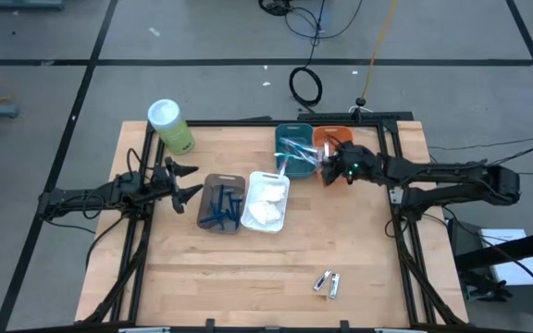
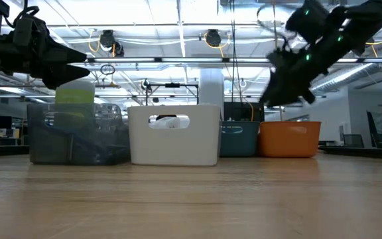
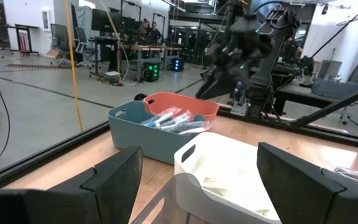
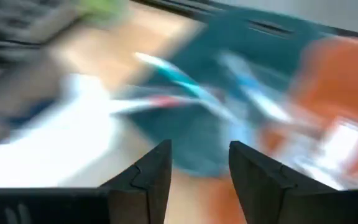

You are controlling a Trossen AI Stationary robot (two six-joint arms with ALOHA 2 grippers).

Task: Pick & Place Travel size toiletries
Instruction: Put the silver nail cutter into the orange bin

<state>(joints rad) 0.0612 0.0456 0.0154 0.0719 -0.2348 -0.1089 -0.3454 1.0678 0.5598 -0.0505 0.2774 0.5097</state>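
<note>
Our right end effector, jaws parted and empty, hovers over the orange bin; silvery tubes lie close together, nearer it than the wide-open left end effector.

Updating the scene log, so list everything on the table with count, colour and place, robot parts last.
green canister: one, white lid, far left corner.
brown bin: one, table middle, holds dark blue razors.
white bin: one, right of the brown bin, holds white packets.
teal bin: one, far side, holds toothbrushes.
orange bin: one, right of the teal bin.
silvery tubes: two, near edge, right of centre.
left gripper: open, beside the brown bin.
right gripper: fingers apart, empty, above the orange bin.
</note>
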